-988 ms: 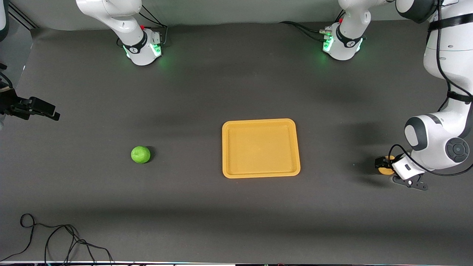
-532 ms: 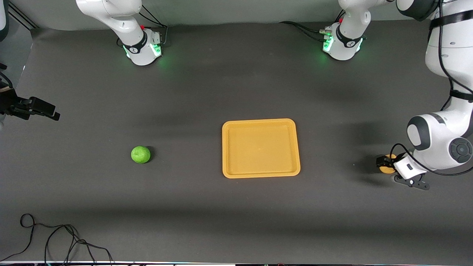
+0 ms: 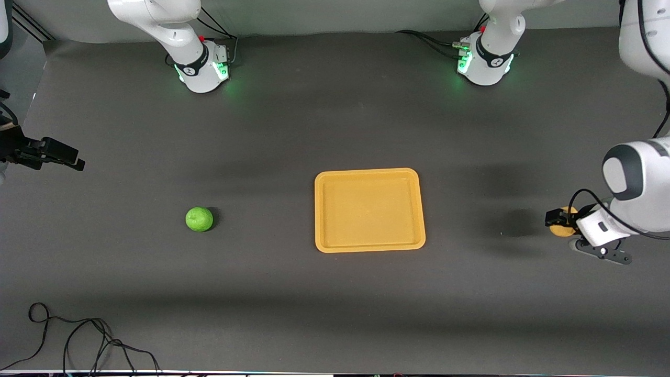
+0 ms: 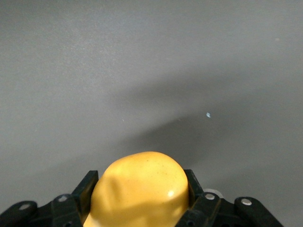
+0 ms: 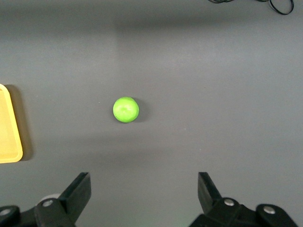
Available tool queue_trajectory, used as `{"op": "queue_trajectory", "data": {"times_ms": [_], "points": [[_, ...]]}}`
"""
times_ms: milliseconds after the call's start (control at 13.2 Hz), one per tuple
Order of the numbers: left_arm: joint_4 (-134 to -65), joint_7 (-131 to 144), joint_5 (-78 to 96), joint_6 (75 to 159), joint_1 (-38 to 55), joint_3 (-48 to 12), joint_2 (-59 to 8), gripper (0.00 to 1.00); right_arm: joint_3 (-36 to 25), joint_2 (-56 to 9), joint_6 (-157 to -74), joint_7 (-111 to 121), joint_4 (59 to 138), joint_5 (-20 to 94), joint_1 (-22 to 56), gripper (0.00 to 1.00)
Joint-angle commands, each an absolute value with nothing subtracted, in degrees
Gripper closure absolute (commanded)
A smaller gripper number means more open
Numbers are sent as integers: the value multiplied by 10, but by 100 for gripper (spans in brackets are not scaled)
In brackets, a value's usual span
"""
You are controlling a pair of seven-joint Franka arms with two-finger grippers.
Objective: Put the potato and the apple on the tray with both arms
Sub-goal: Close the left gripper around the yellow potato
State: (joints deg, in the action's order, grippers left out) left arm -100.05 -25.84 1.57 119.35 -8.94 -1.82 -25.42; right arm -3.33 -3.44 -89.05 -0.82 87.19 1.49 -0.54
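The yellow-tan potato [image 3: 565,230] is held in my left gripper [image 3: 556,220], which is shut on it and holds it above the dark table, toward the left arm's end, well apart from the tray. In the left wrist view the potato [image 4: 139,189] fills the gap between the jaws. The green apple [image 3: 199,219] lies on the table toward the right arm's end. The yellow-orange tray [image 3: 369,172] sits empty between them. My right gripper [image 3: 73,159] is open and empty, up over the table's edge at the right arm's end; its wrist view shows the apple [image 5: 126,109] and a tray corner [image 5: 7,137].
A black cable [image 3: 78,335] loops on the table at the front corner near the right arm's end. The two arm bases [image 3: 201,68] [image 3: 484,60] with green lights stand along the table's edge farthest from the front camera.
My left gripper has risen with the potato and shifted toward the left arm's end of the table; its shadow now lies apart from it. The right arm, apple and tray have not moved.
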Motion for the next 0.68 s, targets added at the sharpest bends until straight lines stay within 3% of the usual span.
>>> {"op": "queue_trajectory", "data": {"times_ms": [0,608], "points": [[-998,-243,15,1155,-74,-12,-227,62,-34,-31,-889,-7,872,11,-4,0],[-998,-96,14,1065,-12,-15,-157,62,-34,-31,-891,-6,873,11,-4,0]]}}
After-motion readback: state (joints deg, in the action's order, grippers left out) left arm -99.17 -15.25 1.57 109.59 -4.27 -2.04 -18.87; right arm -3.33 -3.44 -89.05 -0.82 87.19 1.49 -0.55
